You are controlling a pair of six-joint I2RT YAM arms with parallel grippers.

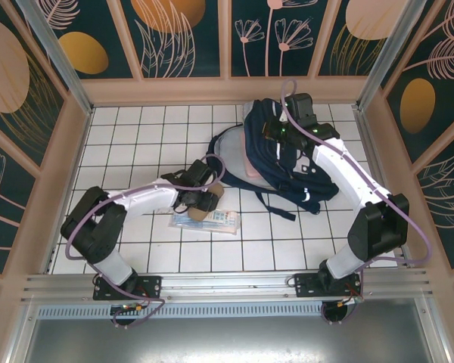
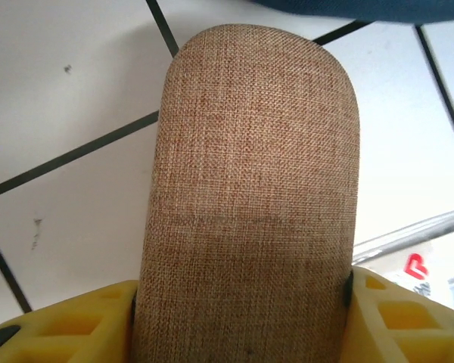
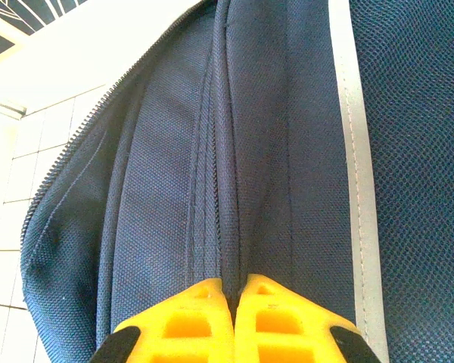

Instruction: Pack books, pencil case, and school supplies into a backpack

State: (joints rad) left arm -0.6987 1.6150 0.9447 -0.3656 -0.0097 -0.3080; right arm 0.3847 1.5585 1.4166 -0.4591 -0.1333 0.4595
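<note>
The left gripper [image 1: 202,200] lies low over the white-tiled table [image 1: 136,136], left of the middle and nearer the front edge than the back. Its yellow fingers [image 2: 98,321] press against both sides of a tan woven pencil case [image 2: 250,189], so it is pinching the case, whose rounded end points away from the wrist. In the overhead view the pencil case [image 1: 213,198] sits just above a flat clear packet [image 1: 209,221] of school supplies with white and light-blue contents, which lies flat on the tiles. They overlap there, though it is hard to say whether they touch.

To the right, toward the back right corner of the table, the navy backpack [image 1: 268,155] lies with its opening facing left. A pale surface shows inside the mouth, possibly lining. The right gripper [image 1: 278,133] is on top of the bag. In the wrist view its jaws are pressed together on a fold of the navy fabric [image 3: 287,151], beside a white reflective stripe [image 3: 349,151].
</note>
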